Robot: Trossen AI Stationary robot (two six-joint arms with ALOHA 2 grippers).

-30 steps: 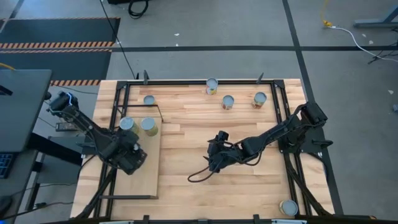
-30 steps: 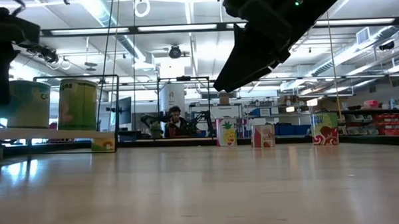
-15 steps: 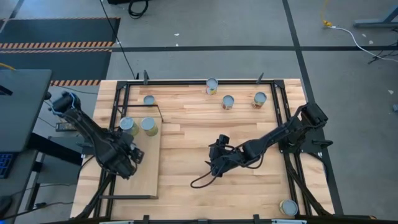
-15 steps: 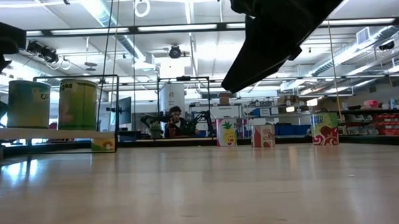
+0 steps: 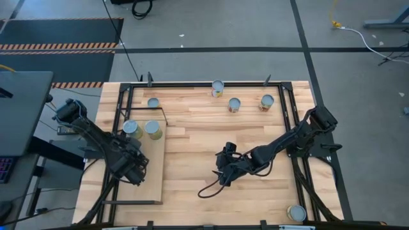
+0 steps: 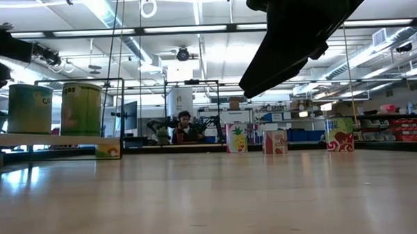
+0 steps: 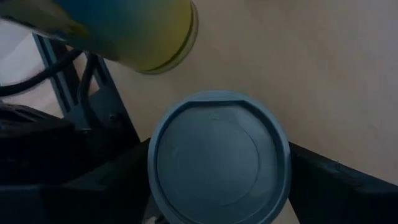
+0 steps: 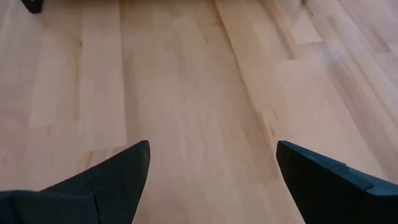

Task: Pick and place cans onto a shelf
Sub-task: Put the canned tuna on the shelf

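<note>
My left gripper (image 5: pixel 131 169) is over the pale shelf board (image 5: pixel 153 182), near its left frame, opening around a can with a grey-blue top (image 7: pixel 217 155). Two cans (image 5: pixel 131 128) (image 5: pixel 152 130) stand on the shelf's far end; they also show in the low view (image 6: pixel 31 108) (image 6: pixel 81 107). One can (image 5: pixel 153 102) stands beyond the shelf. Three cans (image 5: pixel 217 88) (image 5: pixel 234 105) (image 5: pixel 266 102) stand near the far edge and one (image 5: pixel 296 213) at the near right corner. My right gripper (image 5: pixel 223 171) is open and empty above the table's middle. My left gripper has the can between its two fingers, one finger (image 7: pixel 93 186) at each side of the can's round wall (image 7: pixel 287 152). The fingers come from above and point down, and the can's top faces up. Whether the can stands on the shelf or hangs clear, I cannot tell.
A black frame (image 5: pixel 121 115) edges the table and the shelf. A dark cable loop (image 5: pixel 208 190) hangs from my right gripper. Bare wood lies between the shelf and my right arm. Beyond the table a person (image 6: pixel 184 126) sits far off.
My left gripper has barely moved over the shelf. My right gripper has gone a little toward the near edge.
</note>
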